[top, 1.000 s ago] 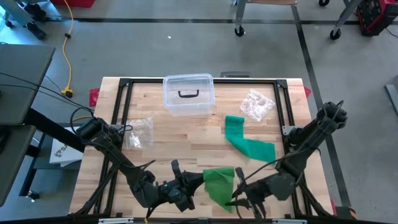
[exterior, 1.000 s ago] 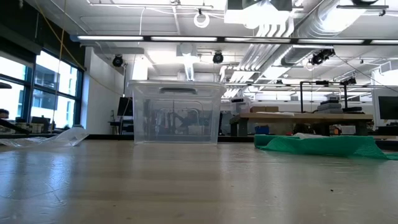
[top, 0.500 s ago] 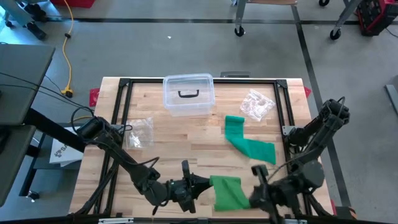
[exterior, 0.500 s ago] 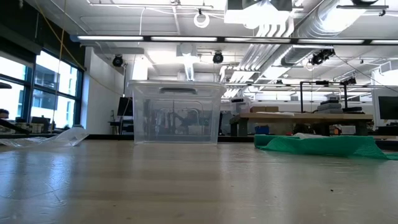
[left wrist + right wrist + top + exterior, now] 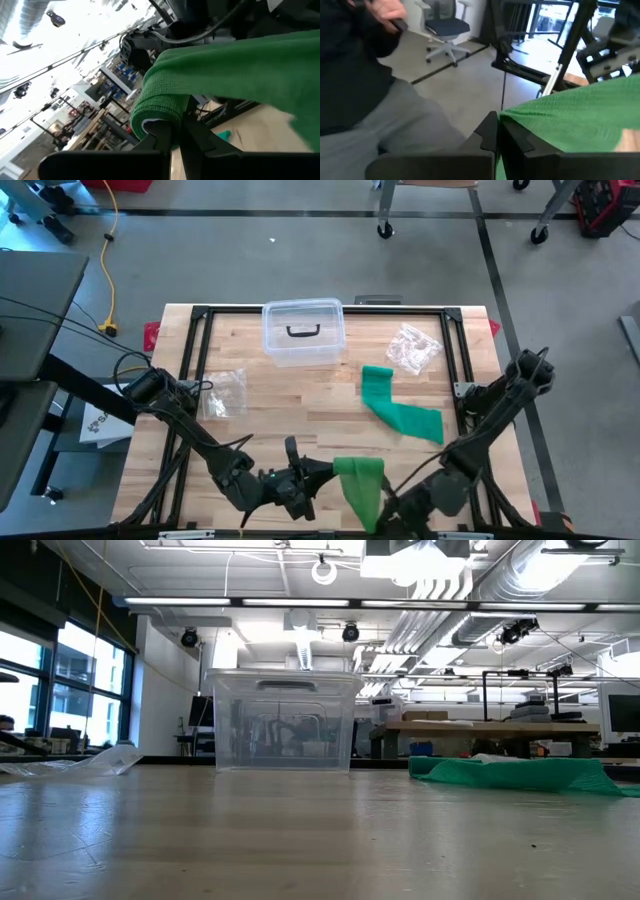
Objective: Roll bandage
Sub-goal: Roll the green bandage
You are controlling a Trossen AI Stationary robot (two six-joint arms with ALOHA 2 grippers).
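At the table's near edge, the left gripper (image 5: 318, 476) and right gripper (image 5: 388, 502) each pinch an opposite side of the green knitted bandage (image 5: 360, 485), which hangs between them.

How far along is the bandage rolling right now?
Done: one end of the near green bandage is picked up and folded over, as the left wrist view shows. In hand: the left tool and right tool are both shut on it at the table's front edge. Left: rolling it up; a second green bandage lies flat, untouched.
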